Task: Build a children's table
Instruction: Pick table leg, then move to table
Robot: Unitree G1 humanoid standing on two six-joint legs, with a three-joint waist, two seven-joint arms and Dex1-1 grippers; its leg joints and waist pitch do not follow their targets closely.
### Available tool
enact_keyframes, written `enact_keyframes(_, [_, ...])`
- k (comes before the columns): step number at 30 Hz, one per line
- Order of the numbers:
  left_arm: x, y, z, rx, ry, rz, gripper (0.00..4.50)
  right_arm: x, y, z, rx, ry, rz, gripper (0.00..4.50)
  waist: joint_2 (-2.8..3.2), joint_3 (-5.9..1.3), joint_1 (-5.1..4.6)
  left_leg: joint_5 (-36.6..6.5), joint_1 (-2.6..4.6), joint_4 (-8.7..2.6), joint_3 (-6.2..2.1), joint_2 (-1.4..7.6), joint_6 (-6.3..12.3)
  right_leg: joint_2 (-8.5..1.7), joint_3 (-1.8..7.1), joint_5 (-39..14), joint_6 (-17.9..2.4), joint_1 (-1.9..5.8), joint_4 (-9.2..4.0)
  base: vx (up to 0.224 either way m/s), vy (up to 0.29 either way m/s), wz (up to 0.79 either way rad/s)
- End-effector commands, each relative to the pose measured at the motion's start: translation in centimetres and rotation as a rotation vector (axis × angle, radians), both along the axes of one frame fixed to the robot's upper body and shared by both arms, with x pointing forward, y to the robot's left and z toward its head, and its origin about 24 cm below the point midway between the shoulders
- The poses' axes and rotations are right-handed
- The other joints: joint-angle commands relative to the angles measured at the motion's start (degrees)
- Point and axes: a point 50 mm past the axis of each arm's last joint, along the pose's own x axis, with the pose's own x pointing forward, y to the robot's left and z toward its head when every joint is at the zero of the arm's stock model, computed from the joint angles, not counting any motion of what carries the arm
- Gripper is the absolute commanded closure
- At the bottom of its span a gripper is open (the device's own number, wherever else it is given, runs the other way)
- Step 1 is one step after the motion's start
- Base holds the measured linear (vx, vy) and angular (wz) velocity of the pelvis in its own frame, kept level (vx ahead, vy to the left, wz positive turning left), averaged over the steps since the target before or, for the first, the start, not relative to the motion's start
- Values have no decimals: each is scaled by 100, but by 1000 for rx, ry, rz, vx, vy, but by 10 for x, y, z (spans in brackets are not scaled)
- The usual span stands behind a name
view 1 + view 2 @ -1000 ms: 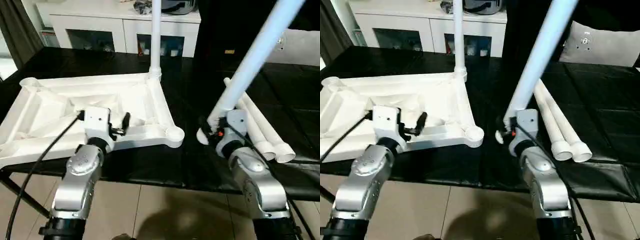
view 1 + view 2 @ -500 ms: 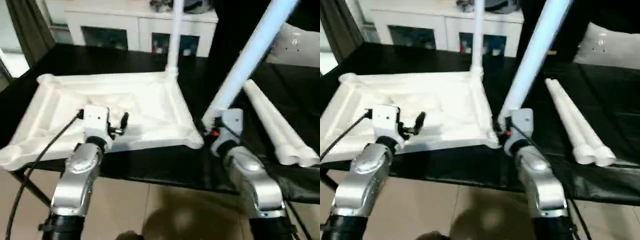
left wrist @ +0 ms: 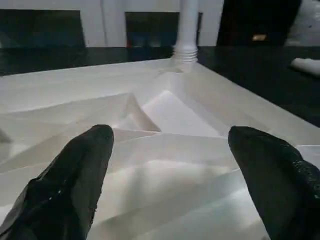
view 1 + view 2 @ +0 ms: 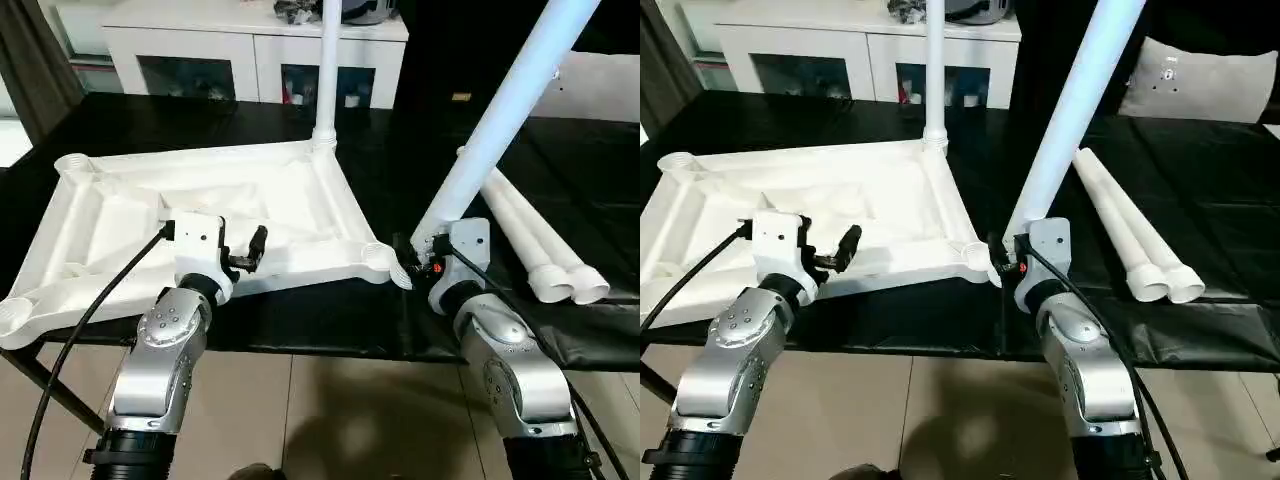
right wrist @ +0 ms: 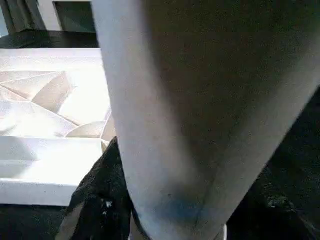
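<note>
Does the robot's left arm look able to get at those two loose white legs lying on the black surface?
Probably not easily. The two loose legs lie far on the robot's right, beyond the right end effector and the leg it holds. The left end effector sits over the tabletop.

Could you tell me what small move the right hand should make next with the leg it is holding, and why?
Probably shift the right hand slightly toward the tabletop's near corner socket and straighten the held leg. The leg's lower end sits just beside that empty socket and leans away, while the far corner already has a leg standing upright. The left hand hovers open over the tabletop.
</note>
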Motion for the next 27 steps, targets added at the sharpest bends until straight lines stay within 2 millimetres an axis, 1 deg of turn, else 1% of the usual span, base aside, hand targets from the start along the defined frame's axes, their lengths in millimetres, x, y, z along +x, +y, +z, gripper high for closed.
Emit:
enact_keyframes(1, [-1, -1, 5, -3, -27, -14, 32, 1, 1, 3, -6, -11, 13, 259, -17, -210, -11, -4008, 409, -611, -582, 790, -836, -589, 349, -3217, -541, -22, -670, 0, 0, 0])
enact_keyframes(2, [-1, -1, 5, -3, -27, -15, 32, 1, 1, 3, -6, -11, 13, 259, -7, -173, -22, -4303, 487, -591, -589, 778, -860, -569, 315, -3622, -465, -54, -725, 0, 0, 0])
enact_keyframes(3, [-1, -2, 5, -5, -27, -19, 32, 1, 1, 4, -7, -12, 15, 259, 11, -146, -74, -4688, 580, -568, -615, 767, -899, -506, 217, -4055, -359, -22, -785, 0, 0, 0])
enact_keyframes(4, [-1, -2, 5, -5, -27, -22, 32, 1, 1, 4, -8, -13, 15, 259, 64, -105, -153, -5197, 640, -661, -636, 761, -1028, -343, 35, -3960, -300, 84, -782, 0, 0, 0])
enact_keyframes(5, [-1, -3, 5, -5, -27, -25, 32, 1, 0, 4, -8, -14, 14, 259, 93, -60, -180, -5454, 594, -800, -644, 781, -1123, -236, -49, -3664, -292, 157, -716, 0, 0, 0])
enact_keyframes(6, [-1, -3, 5, -7, -26, -29, 32, 1, -1, 4, -9, -14, 13, 259, 182, -77, -157, -5829, 453, -1195, -593, 831, -1270, -53, -154, -2485, -415, 429, -235, 0, 0, 0])
enact_keyframes(7, [-1, -4, 5, -9, -25, -31, 32, 1, -1, 4, -11, -14, 12, 259, 237, -152, -120, -5827, 533, -1365, -508, 826, -1262, 19, -234, -1139, -519, 498, 111, 0, 0, 0])
enact_keyframes(8, [-2, -4, 5, -9, -25, -33, 32, 1, -1, 4, -11, -13, 12, 259, 152, -118, -161, -5718, 574, -1370, -474, 829, -1198, -6, -191, -1056, -500, 450, 40, 0, 0, 0])
enact_keyframes(9, [-2, -4, 4, -9, -23, -36, 32, 1, -1, 4, -13, -13, 13, 259, -8, -98, -178, -5107, 761, -941, -334, 684, -1117, -372, 33, -2620, -664, 261, -634, 51, -38, 9])
enact_keyframes(10, [-2, -4, 4, -8, -22, -38, 32, 1, -1, 3, -14, -13, 14, 259, -84, -89, -178, -4576, 791, -628, -328, 617, -938, -628, 156, -3522, -662, 248, -877, 65, -45, 0])
enact_keyframes(11, [-2, -5, 4, -8, -21, -42, 32, 1, -1, 3, -18, -13, 17, 259, -139, -87, -101, -3616, 727, -246, -346, 576, -603, -973, 365, -4382, -632, 327, -1119, 65, -45, 0])
enact_keyframes(12, [-2, -5, 4, -8, -19, -46, 32, 1, -1, 3, -22, -12, 20, 259, -121, -79, 13, -1518, 273, 268, -523, 640, 6, -1413, 695, -4986, -653, 669, -1262, 115, -13, -15])
enact_keyframes(13, [-2, -6, 3, -7, -19, -48, 32, 1, -1, 3, -24, -12, 22, 259, -89, -49, 2, -949, 83, 201, -589, 651, -70, -1164, 366, -5026, -699, 799, -1165, 144, 20, -18])
enact_keyframes(14, [-3, -6, 3, -6, -17, -52, 32, 1, 0, 2, -27, -12, 24, 259, 72, -104, 46, -1089, 160, -95, -595, 682, -208, -884, 184, -4597, -750, 836, -1081, 144, 20, -18])
enact_keyframes(15, [-4, -7, 2, -5, -14, -54, 32, 0, 0, 2, -29, -12, 26, 259, 178, -122, -126, -2687, 667, -547, -687, 929, -521, -187, -91, -3202, -732, 377, -674, 107, 31, -4])
enact_keyframes(16, [-4, -7, 1, -3, -10, -59, 32, 0, 1, 2, -31, -12, 27, 259, 256, -203, -356, -3942, 902, -836, -1000, 1062, -823, 42, -113, -1613, -715, 317, -160, 120, 40, 1])
enact_keyframes(17, [-4, -8, 0, -2, -8, -62, 32, 0, 1, 2, -31, -13, 27, 259, 336, -228, -364, -3945, 1012, -887, -1106, 1076, -788, 57, -108, -951, -675, 230, 7, 120, 40, 1])
enact_keyframes(18, [-4, -9, -1, 0, -5, -70, 32, -1, 1, 2, -29, -13, 25, 259, 280, -275, -442, -3315, 1218, -847, -1159, 1118, -252, 44, -86, -195, -474, 12, 121, 155, 19, -1])
enact_keyframes(19, [-4, -12, -1, 4, -1, -86, 32, -1, -1, 1, -27, -12, 20, 259, 205, -273, -480, -2415, 1251, -766, -1116, 1115, 536, -50, -34, 81, -266, -105, 167, 152, -27, 5])
enact_keyframes(20, [-4, -12, -1, 4, -1, -86, 32, -1, -1, 1, -27, -12, 20, 259, 158, -239, -461, -2096, 1213, -725, -1029, 1079, 825, -107, 4, 169, -270, -146, 123, 152, -27, 5])
enact_keyframes(21, [-4, -12, -1, 4, -1, -86, 32, -1, -1, 1, -27, -12, 20, 259, -36, -271, -447, -1589, 953, -582, -782, 809, 1120, -296, 171, 532, -475, 60, -197, 141, -61, 8])
enact_keyframes(22, [-4, -12, -1, 4, -1, -86, 32, -1, -1, 1, -27, -12, 20, 259, -239, -331, -208, -1466, 437, -136, -303, 242, 1032, -558, 602, 687, -995, 663, -531, 154, -90, 7])
enact_keyframes(23, [-4, -12, -1, 4, -1, -86, 32, -1, -1, 1, -27, -12, 20, 259, -267, -394, -56, -794, -74, 431, -426, 248, 863, -1093, 970, 362, -1456, 1168, -689, 154, -90, 7])
enact_keyframes(24, [-4, -12, -1, 4, -1, -86, 32, -1, -1, 1, -27, -12, 20, 259, -251, -435, 2, -476, -193, 503, -470, 274, 719, -1056, 943, 621, -1536, 1233, -615, 166, -89, -5])
enact_keyframes(25, [-4, -12, -1, 4, -1, -86, 32, -1, -1, 1, -27, -12, 20, 259, -220, -420, 62, -3, -341, 464, -523, 286, 443, -829, 772, 1358, -1682, 1215, -478, 138, -60, -11])
enact_keyframes(26, [-4, -12, -1, 4, -1, -86, 32, -1, -1, 1, -27, -12, 20, 259, -71, -400, 92, 496, -284, 167, -555, 406, 358, -601, 477, 1540, -1830, 1092, -441, 138, -60, -11])
enact_keyframes(27, [-4, -12, -1, 5, 0, -89, 32, -1, -1, 1, -27, -11, 19, 259, 26, -389, 84, 754, -212, -60, -519, 444, 400, -382, 271, 1303, -1774, 1028, -414, 145, -24, -5])
